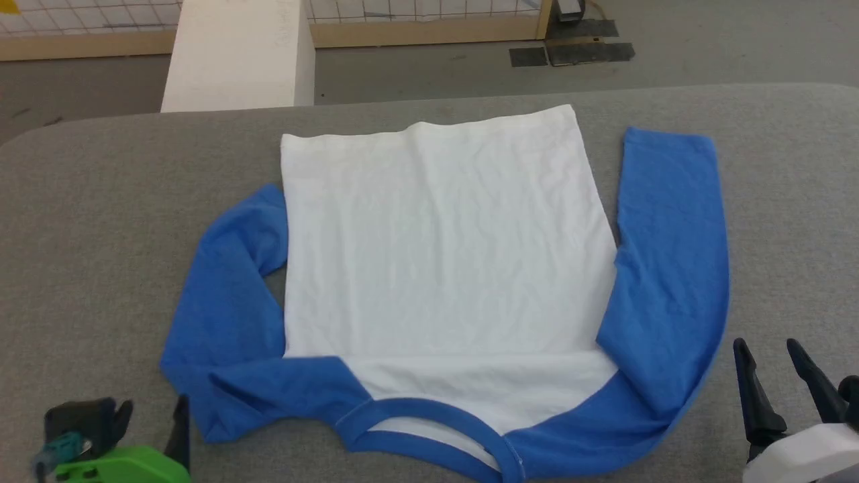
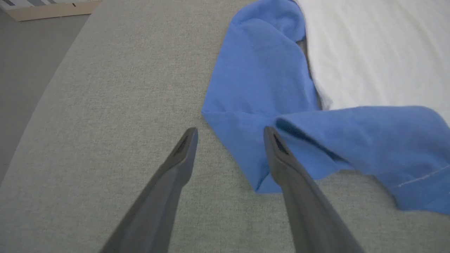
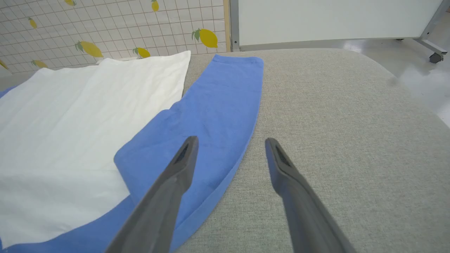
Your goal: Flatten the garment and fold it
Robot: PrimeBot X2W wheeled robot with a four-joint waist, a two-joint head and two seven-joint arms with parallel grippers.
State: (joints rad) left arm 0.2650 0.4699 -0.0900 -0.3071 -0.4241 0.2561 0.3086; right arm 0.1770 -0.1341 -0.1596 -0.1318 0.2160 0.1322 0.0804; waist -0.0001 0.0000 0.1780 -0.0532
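One garment (image 1: 443,255), collar (image 1: 423,405) nearest (lengthwise front-to-back)

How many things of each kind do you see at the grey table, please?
White soft cotton shirt with bright-blue long sleeves: 1
Dark two-fingered tools, left tool and right tool, both open: 2
Grey fabric-covered table: 1
Total: 4

The head camera looked forward and down from above the near edge of the grey tabletop (image 1: 100,235), taking in the whole garment (image 1: 436,255) and the floor (image 1: 436,67) beyond. The left wrist camera sat low and close, facing along its fingers (image 2: 177,165) at the crumpled blue sleeve (image 2: 260,70). The right wrist camera, equally low, faced along the straighter sleeve (image 3: 218,105) toward a lemon-patterned wall (image 3: 105,28). All three shared the white body (image 3: 70,123).
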